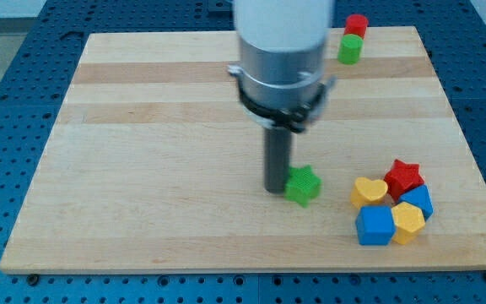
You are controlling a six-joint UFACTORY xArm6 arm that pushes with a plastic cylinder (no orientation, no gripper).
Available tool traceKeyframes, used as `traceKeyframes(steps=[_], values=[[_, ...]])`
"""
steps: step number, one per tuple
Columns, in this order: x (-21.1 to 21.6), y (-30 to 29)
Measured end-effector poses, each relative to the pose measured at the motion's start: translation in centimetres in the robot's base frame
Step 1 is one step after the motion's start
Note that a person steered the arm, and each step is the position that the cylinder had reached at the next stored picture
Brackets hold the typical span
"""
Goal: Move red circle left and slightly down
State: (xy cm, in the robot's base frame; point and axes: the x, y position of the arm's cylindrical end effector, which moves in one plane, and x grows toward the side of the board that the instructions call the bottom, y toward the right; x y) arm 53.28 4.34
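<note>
The red circle (357, 24) stands at the board's top right edge, touching the green circle (350, 48) just below it. My tip (277, 189) rests on the board near the middle, right against the left side of the green star (303, 185). The tip is far below and left of the red circle.
A cluster sits at the lower right: red star (404, 176), yellow heart (368, 192), blue cube (375, 225), yellow hexagon (407, 221) and a blue block (420, 201). The arm's wide grey body (281, 59) hangs over the board's top middle. The wooden board (142, 169) lies on a blue pegboard.
</note>
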Motion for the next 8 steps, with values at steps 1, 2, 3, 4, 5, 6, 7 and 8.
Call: traceKeyframes(steps=[1, 2, 3, 4, 5, 6, 7, 8], values=[[1.1, 3.5], [1.1, 3.3], [-1.2, -0.1], [-5.9, 0.3], [-9.2, 5.5], [-13.8, 11.8], [-18.7, 18.7], [-22.7, 25.3]])
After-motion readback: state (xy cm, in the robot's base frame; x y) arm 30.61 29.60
